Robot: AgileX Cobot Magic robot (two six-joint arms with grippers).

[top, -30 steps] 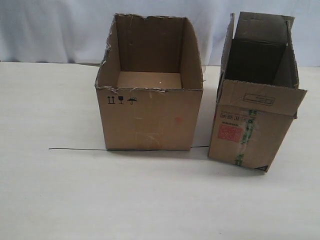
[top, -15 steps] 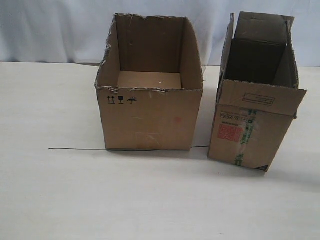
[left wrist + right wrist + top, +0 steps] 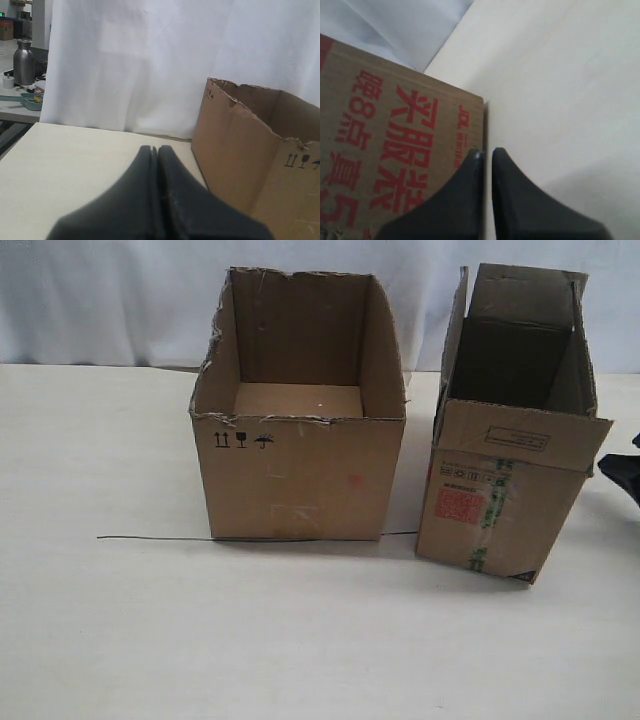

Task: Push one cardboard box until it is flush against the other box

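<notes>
The narrow cardboard box (image 3: 500, 480) with top flaps, red label and green-printed tape stands at the right, slightly turned. The wider other box (image 3: 300, 455) with the torn rim stands left of it, a narrow gap between them. My right gripper (image 3: 625, 475) shows as a dark shape at the right edge, just beyond the narrow box's right side. In the right wrist view it (image 3: 486, 152) is shut and empty, at the corner edge of that box's red-lettered side (image 3: 395, 150). My left gripper (image 3: 154, 149) is shut, empty, above the table beside the wider box (image 3: 250, 160).
A thin dark wire (image 3: 150, 538) lies on the pale table (image 3: 300, 640), running under the wider box's front. A white curtain (image 3: 120, 300) hangs behind. Off the table, the left wrist view shows a metal bottle (image 3: 23, 62) on a far shelf.
My right gripper has come into the exterior view at the right edge, beside the narrow box. Both boxes stand where they were.
</notes>
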